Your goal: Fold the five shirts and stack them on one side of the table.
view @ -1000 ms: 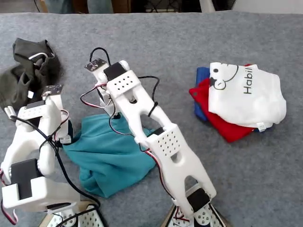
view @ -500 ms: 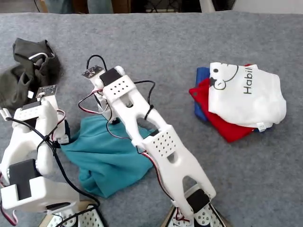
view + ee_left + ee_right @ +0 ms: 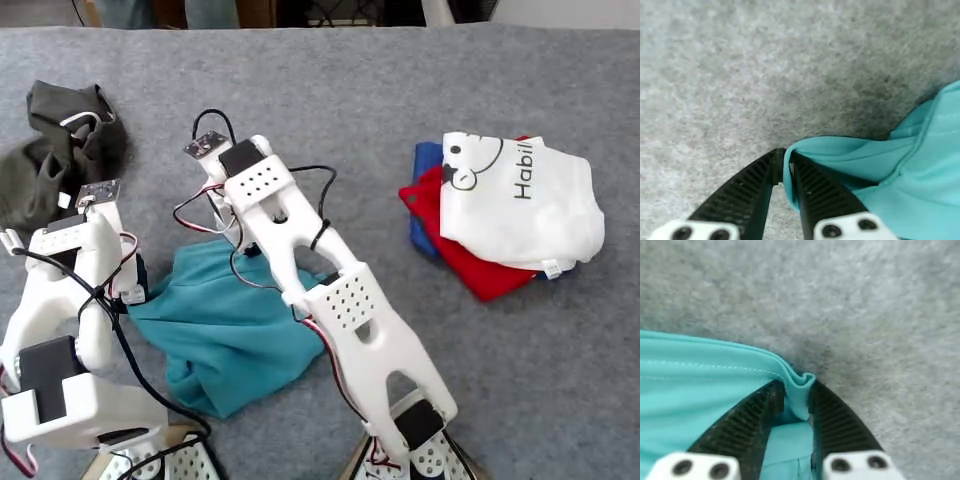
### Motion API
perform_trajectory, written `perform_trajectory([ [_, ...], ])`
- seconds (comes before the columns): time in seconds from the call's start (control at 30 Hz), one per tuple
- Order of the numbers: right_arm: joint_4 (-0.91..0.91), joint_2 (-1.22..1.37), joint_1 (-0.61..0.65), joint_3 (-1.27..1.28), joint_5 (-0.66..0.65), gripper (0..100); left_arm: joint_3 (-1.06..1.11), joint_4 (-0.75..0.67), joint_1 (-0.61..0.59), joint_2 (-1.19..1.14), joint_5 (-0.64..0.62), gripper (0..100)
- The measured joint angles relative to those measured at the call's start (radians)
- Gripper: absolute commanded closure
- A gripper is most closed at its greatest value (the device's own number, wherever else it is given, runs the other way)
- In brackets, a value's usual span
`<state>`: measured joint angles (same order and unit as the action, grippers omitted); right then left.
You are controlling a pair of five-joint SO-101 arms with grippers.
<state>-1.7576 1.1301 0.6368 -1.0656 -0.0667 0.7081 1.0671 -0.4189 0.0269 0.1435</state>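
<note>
Left claw (image 3: 782, 167) and right claw (image 3: 797, 392) are each clamped on just a sliver of hem on the teal shirt (image 3: 235, 340), lying lower left on the bench (image 3: 400, 90), so an uneven tug could easily slip it loose.

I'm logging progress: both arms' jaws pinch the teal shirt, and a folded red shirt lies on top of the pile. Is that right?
Not quite. The high view shows the folded white printed fabric shirt on top of the pile; the red fabric shirt lies beneath it, over a blue fabric shirt. Both arms' jaws do pinch the crumpled teal fabric shirt.
</note>
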Motion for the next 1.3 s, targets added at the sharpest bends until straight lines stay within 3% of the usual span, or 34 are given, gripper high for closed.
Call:
perform_trajectory([
  [0.3,0.002,-0.023,-0.032,0.018,0.048,98.5,-0.008,0.0,-0.003,0.063,-0.005,97],
  [0.53,0.002,-0.1,-0.155,0.021,0.109,98.5,-0.175,0.146,0.103,0.232,-0.021,97],
  [0.77,-0.002,-0.299,-0.347,-0.026,0.107,98.5,-0.278,0.167,0.218,0.256,-0.302,97],
  [0.83,-0.003,-0.365,-0.384,-0.026,0.091,98.5,-0.296,0.167,0.244,0.256,-0.347,93],
  [1.03,-0.006,-0.615,-0.468,-0.025,0.058,98.5,-0.351,0.175,0.304,0.262,-0.4,65],
  [1.3,-0.006,-0.911,-0.554,0.166,-0.003,98.5,-0.39,0.173,0.37,0.236,-0.379,67],
])
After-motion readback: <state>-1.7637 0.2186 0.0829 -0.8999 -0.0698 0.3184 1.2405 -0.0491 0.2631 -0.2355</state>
